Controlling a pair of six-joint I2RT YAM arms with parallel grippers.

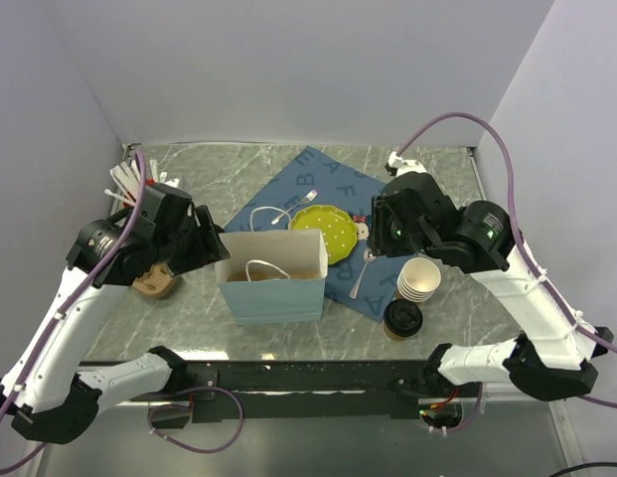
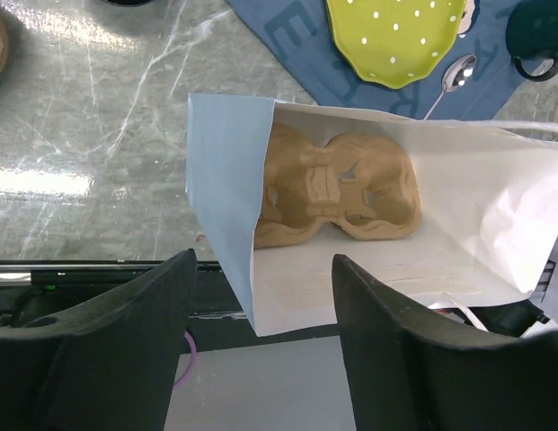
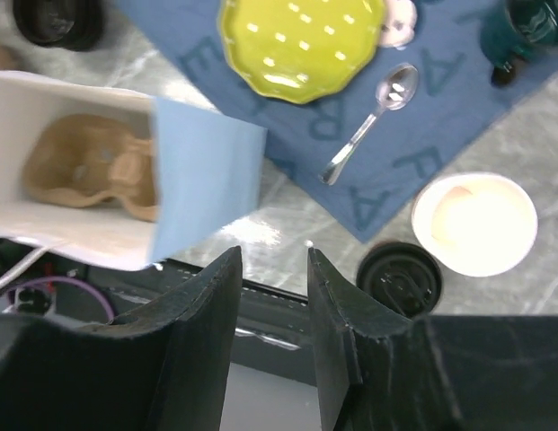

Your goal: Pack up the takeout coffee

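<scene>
1. The left gripper point(image 2: 261, 359) is held wide open, and nothing is gripped or touched by it.
2. It is hung above the left end of the bag point(image 2: 226, 206), whose open mouth is seen below it.
3. A brown carrier point(image 2: 337, 189) is laid flat on the bag's floor.
4. The right gripper point(image 3: 271, 332) is kept at a narrower gap, with nothing between its fingers. It is hung above the near edge of the table point(image 1: 189, 318), between the bag and the coffee point(image 3: 400, 278).
5. The coffee is stood upright on the table at the right front, lid on, outside the bag and apart from both grippers.
6. It is placed just beside a stack of cups point(image 3: 474, 223), at the corner of the mat point(image 3: 440, 99).
7. A plate point(image 3: 301, 45), a spoon point(image 3: 368, 126) and a mug point(image 3: 530, 27) are laid on the mat.
8. The carrier is separated from the coffee by the bag's right wall.
</scene>
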